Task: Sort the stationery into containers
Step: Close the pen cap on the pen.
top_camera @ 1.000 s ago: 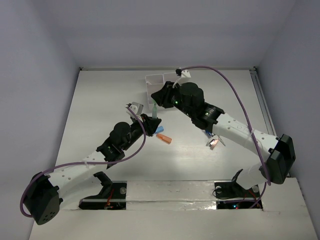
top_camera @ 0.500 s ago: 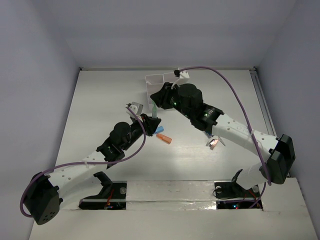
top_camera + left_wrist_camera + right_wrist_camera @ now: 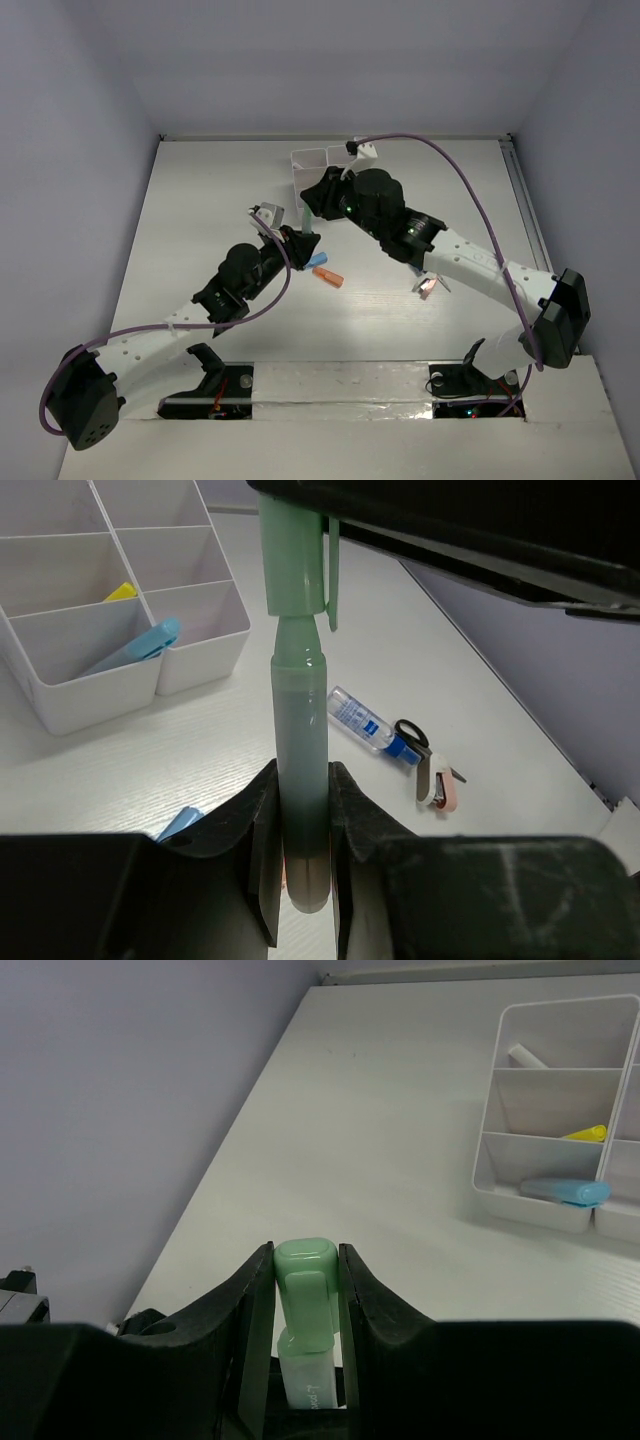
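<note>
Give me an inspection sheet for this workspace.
Surface: white table.
Job's things: pale-green marker held mid-air; white organizer holds a blue marker and a yellow item; orange marker, blue-labelled tube, scissors loose on the table.
Clutter: nothing seen.
Grippers: left gripper shut on the marker's barrel, right gripper shut on its cap.
Cables: purple cable looping from each arm.
Surroundings: plain grey walls.

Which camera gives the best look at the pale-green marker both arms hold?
The left wrist view: the pale-green marker stands full length, barrel clamped in the left end effector, cap on top. The right wrist view shows only its cap, end-on, in the right end effector. The top view shows just a sliver between the arms.
</note>
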You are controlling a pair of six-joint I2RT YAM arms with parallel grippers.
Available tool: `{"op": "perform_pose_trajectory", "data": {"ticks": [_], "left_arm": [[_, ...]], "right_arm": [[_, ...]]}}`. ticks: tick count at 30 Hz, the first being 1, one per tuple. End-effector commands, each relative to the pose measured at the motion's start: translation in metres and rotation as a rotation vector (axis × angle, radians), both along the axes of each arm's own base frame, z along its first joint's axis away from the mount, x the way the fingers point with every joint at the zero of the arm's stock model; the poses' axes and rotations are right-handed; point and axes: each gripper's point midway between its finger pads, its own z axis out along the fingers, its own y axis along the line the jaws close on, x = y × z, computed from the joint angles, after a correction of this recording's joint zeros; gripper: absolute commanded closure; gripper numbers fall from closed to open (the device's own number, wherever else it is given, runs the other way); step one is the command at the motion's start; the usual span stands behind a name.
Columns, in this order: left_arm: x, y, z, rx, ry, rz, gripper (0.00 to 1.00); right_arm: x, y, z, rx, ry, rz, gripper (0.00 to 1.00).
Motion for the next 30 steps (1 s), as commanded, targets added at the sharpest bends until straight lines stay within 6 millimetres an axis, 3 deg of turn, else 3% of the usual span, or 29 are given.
{"op": "perform_pose_trajectory", "data": {"ticks": [1,17,21,30], "left_arm": [[0.004,0.001,0.046,-0.078,-0.097,0.021,1.0],[0.008,0.002,0.054,-0.077,-0.123,0.042,1.0],[0.009,0.008,0.056,-0.08,-0.128,0.064,1.0],[0.009,0.01,0.068,-0.086,-0.155,0.076,1.0]], "right_arm": [[-0.005,-0.001,0.024,0.042,-0.042,-0.008,1.0],[-0.024,0.008,0.005,0.084,0.021,0.069,1.0],[-0.027,0.001,0.002,0.075,0.024,0.058,1.0],[-0.039,-0.001,-0.041,-0.006,0.115,0.1,1.0]]}}
